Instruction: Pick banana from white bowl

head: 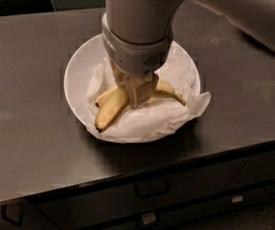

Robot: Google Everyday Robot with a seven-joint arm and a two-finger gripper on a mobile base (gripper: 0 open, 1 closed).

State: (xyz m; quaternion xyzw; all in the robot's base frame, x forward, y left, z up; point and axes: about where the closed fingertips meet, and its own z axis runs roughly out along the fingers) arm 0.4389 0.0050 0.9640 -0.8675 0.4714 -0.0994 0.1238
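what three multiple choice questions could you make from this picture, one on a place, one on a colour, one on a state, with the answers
1. Where is the gripper?
A. Down at the banana inside the white bowl
B. Raised high, clear of the bowl
C. Off to the far left, away from the bowl

2. What colour is the counter?
A. White
B. Dark grey
C. Red

3. What state are the drawers below the counter in?
A. Shut
B. One pulled wide open
C. All taken out

Answers:
1 A, the gripper meets the middle of the bunch, which lies on white paper in the bowl.
2 B, the surface all around the bowl is dark grey.
3 A, every drawer front in view sits flush.
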